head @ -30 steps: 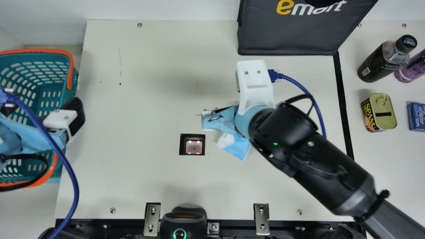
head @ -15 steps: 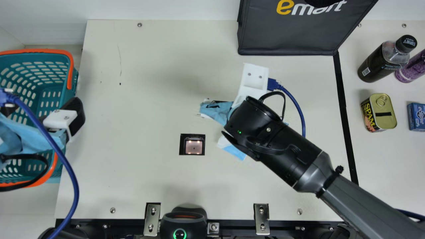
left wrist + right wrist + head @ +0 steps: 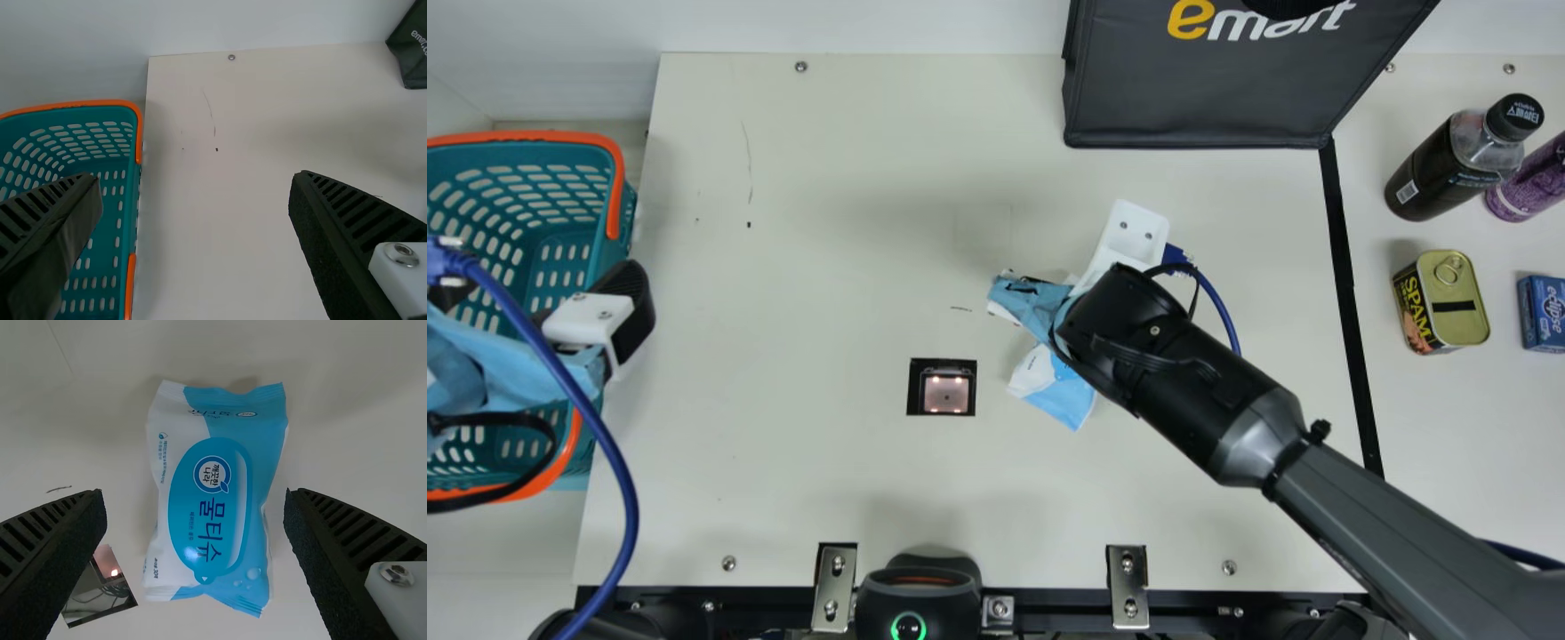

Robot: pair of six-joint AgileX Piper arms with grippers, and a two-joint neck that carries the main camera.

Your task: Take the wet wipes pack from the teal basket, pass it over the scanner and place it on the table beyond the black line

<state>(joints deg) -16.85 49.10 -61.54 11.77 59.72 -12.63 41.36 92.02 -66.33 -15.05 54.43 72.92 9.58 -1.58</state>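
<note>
**Wet wipes pack (image 3: 1060,404) lies between scanner (image 3: 946,394) and black line (image 3: 1347,302)**

The blue-and-white pack rests face up on the cream desk (image 3: 827,267), near the scanner and on its side of the black line. The right pincer (image 3: 1030,302) is above the desk, partly over the pack in the main view. In the right wrist view, the two ribbed fingers of this pincer (image 3: 195,520) stand wide apart, the pack showing in the gap and neither of them gripping it.

At the scanner's other side, well apart, the teal basket (image 3: 560,178) with orange handles stands beside the desk's left edge. The left pincer (image 3: 538,289) is over the basket's desk-side rim, its fingers spread and holding nothing; one is above the basket, the other above the desk.

A black shopping bag (image 3: 1192,102) stands at the far side of the desk. Beyond the black line are a dark drink bottle (image 3: 1436,178), a purple bottle (image 3: 1528,185) beside it, a ring-pull tin (image 3: 1460,307) and a small blue box (image 3: 1544,311).
</note>
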